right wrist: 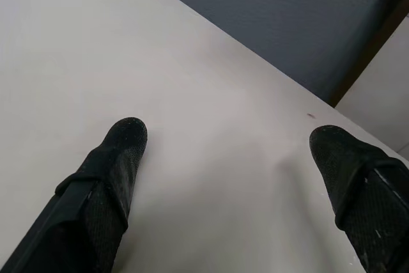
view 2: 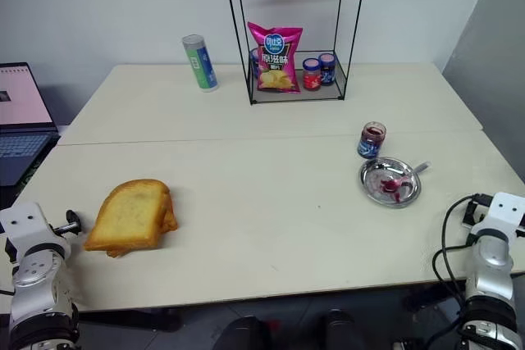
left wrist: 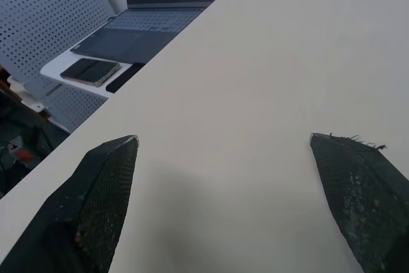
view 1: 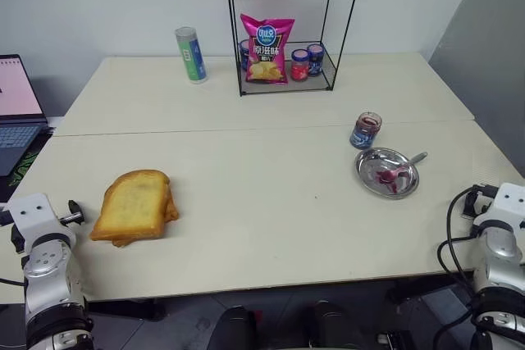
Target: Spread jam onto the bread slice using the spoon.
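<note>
the left gripper point(left wrist: 223, 151) is hovering over bare table point(view 1: 271, 202) with fingers point(left wrist: 105, 190) spread wide, holding nothing; the right gripper point(right wrist: 227, 139) is doing likewise, its fingers point(right wrist: 118, 158) far apart. the spoon point(view 1: 399, 168) is lying in the round steel dish point(view 1: 369, 176), its red-stained bowl near the dish's middle, its handle pointing over the rim away from the jam jar point(view 1: 365, 130), which is standing just beside the dish. the bread slice point(view 1: 134, 205) is lying well apart from the dish, atop another slice.
</note>
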Action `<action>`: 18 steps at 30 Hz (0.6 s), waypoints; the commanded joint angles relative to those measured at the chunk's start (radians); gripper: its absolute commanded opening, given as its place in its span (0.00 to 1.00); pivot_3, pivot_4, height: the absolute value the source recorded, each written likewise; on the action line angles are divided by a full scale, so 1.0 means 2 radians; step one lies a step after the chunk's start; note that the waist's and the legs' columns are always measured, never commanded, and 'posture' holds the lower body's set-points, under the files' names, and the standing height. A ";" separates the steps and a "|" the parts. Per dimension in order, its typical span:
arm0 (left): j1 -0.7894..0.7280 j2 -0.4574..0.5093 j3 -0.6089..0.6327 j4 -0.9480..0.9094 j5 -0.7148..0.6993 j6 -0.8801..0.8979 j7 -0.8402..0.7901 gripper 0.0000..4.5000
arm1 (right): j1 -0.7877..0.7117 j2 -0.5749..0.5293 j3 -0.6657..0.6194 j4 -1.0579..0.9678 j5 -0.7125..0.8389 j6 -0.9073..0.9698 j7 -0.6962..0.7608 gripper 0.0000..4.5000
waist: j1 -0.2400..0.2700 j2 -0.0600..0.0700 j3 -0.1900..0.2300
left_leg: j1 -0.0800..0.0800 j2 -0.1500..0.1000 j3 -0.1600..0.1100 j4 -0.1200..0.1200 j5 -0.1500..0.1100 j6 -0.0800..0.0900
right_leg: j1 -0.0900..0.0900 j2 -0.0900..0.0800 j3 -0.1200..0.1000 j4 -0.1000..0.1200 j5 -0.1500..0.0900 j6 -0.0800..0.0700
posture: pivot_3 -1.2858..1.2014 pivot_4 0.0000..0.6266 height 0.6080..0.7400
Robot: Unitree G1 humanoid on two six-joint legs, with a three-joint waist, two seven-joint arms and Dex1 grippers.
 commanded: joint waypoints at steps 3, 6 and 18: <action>0.008 0.010 0.010 -0.009 -0.001 0.006 0.002 1.00 | -0.001 -0.001 -0.005 -0.009 0.001 -0.002 -0.006 0.99 | 0.000 0.000 0.000 | 0.000 0.000 0.000 0.000 0.000 0.000 | 0.000 0.000 0.000 0.000 0.000 0.000 | 0.52 0.24 1.00; 0.009 0.011 0.014 -0.010 -0.004 0.007 0.001 1.00 | -0.001 0.000 -0.004 -0.008 -0.001 -0.002 -0.009 0.99 | 0.000 0.000 0.000 | 0.000 0.000 0.000 0.000 0.000 0.000 | 0.000 0.000 0.000 0.000 0.000 0.000 | 0.52 0.24 1.00; 0.012 0.021 0.017 -0.033 -0.007 0.027 -0.005 1.00 | -0.010 -0.005 -0.006 -0.050 0.013 0.021 -0.001 0.99 | 0.000 0.000 0.000 | 0.000 0.000 0.000 0.000 0.000 0.000 | 0.000 0.000 0.000 0.000 0.000 0.000 | 0.52 0.24 1.00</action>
